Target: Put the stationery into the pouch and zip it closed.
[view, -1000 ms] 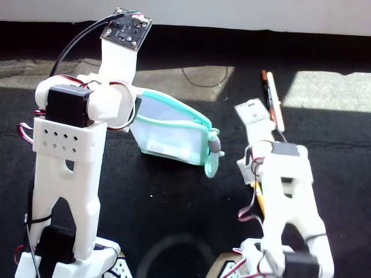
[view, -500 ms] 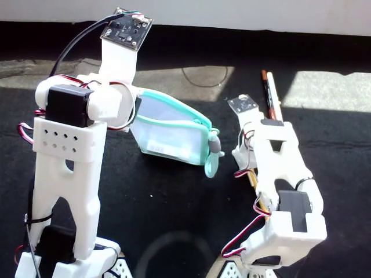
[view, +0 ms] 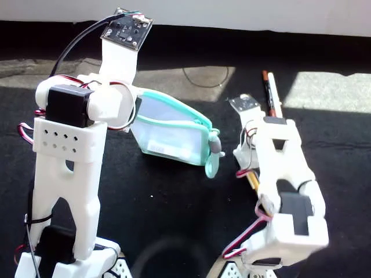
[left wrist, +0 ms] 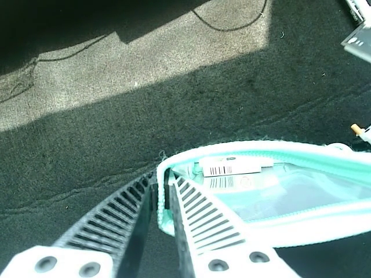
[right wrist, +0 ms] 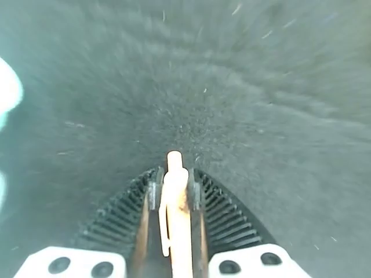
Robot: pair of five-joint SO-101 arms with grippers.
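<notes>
The mint-green pouch (view: 171,136) lies left of centre with its zip open, and a white labelled item (left wrist: 229,168) sits inside it. My left gripper (left wrist: 163,178) is shut on the pouch's rim at its left end. My right gripper (right wrist: 173,186) is shut on a yellow-orange pen (right wrist: 174,197), whose tip pokes out past the fingers above the dark mat. From the high view the pen (view: 254,182) shows under the right arm, just right of the pouch's zip pull (view: 212,163). Two more pens (view: 271,95) lie side by side at the back right.
A black mat (view: 174,202) covers the table, with sunlit patches at the back. A thin dark cable (view: 203,78) loops behind the pouch. The left arm's white body (view: 66,162) stands tall at the front left.
The right arm has swung a little left toward the pouch and its elbow has come up toward the camera, pen still held. The left arm and the pouch have stayed put.
</notes>
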